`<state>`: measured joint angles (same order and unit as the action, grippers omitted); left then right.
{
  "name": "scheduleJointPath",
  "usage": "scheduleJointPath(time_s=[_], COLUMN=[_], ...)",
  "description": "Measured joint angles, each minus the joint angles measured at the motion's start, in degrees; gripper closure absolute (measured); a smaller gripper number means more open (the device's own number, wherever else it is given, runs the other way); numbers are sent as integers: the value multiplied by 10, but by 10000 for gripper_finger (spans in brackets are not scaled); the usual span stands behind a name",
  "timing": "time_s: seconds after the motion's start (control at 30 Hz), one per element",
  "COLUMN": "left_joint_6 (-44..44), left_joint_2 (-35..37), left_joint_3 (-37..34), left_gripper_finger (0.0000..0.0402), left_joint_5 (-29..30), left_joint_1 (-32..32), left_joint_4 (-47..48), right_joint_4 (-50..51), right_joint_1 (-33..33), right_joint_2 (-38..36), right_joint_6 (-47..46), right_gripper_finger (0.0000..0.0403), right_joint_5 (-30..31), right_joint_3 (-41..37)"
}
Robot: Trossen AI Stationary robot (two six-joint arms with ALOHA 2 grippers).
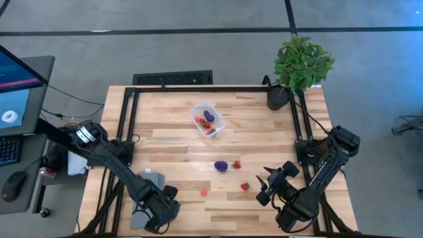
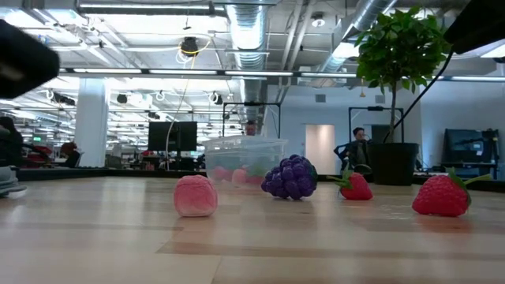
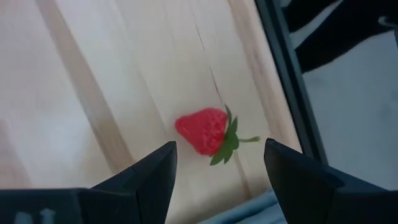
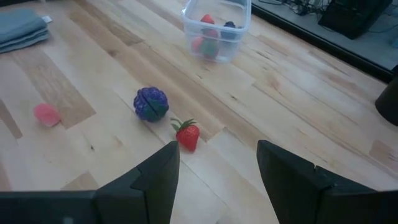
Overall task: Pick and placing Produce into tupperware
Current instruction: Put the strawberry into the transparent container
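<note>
The clear tupperware (image 1: 207, 119) stands at the table's far middle with red and purple produce inside (image 4: 216, 28). A purple grape cluster (image 1: 221, 166), two strawberries (image 1: 236, 164) (image 1: 245, 186) and a pink piece (image 1: 204, 192) lie on the wood. My left gripper (image 3: 219, 146) hangs open at the near left (image 1: 162, 210), pointing steeply down. Its fingers stand on either side of another strawberry (image 3: 205, 130), above it; my arm hides this one in the high view. My right gripper (image 4: 217, 146) waits open at the near right (image 1: 268, 182), short of the strawberry (image 4: 188, 135) by the grapes (image 4: 151, 103).
A potted plant (image 1: 301, 63) stands at the far right corner. A folded grey-blue cloth (image 1: 155, 180) lies by my left arm. Black frame rails (image 3: 283, 68) run along the table's edges, close beside the strawberry under my left gripper. A desk with a monitor (image 1: 16, 92) stands off the left side.
</note>
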<state>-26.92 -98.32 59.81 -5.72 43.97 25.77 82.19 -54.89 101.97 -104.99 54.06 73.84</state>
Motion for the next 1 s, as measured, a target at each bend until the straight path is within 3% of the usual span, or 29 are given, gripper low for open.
scheduleJointPath(time_s=[0.23,1.0], left_joint_6=[-5,8], left_joint_2=[-3,-42], left_joint_3=[1,-1], left_gripper_finger=[171,171], left_joint_5=[30,2], left_joint_1=[-4,-9], left_joint_4=[0,-36], right_joint_4=[-2,1], right_joint_1=[-2,-2], right_joint_2=[0,0], right_joint_6=[0,4], right_gripper_finger=[163,163], right_joint_5=[0,0], right_joint_3=[0,0])
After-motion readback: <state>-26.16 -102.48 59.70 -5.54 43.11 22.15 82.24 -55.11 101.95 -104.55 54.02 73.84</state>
